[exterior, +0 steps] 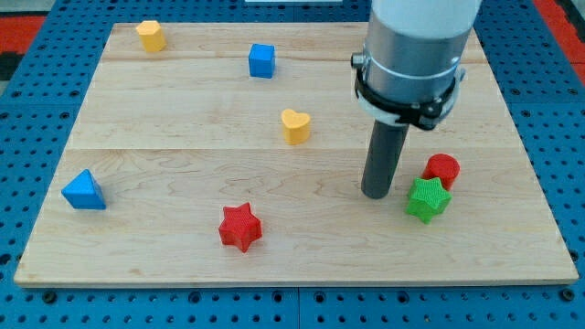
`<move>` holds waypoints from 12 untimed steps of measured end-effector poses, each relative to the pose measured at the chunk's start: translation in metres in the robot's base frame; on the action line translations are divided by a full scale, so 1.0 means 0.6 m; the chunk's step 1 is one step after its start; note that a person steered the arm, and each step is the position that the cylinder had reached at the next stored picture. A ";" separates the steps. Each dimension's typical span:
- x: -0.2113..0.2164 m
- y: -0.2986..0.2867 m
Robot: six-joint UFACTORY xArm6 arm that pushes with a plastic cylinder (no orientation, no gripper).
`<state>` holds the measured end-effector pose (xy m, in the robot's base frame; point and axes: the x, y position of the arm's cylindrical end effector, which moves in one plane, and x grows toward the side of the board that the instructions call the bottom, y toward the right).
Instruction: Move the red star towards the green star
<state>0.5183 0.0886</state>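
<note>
The red star lies on the wooden board near the view's bottom, a little left of centre. The green star lies at the view's lower right, touching a red cylinder just above it. My tip rests on the board just left of the green star, with a small gap between them. The tip is far to the right of the red star.
A yellow heart sits mid-board. A blue cube and a yellow block lie near the view's top. A blue triangle lies at the left. The board's edge runs along the bottom.
</note>
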 end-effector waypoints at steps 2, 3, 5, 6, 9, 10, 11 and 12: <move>0.035 0.053; 0.020 0.074; 0.086 -0.084; 0.154 -0.175; 0.111 -0.275; 0.074 -0.218; 0.065 -0.210; 0.065 -0.205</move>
<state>0.5575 -0.0343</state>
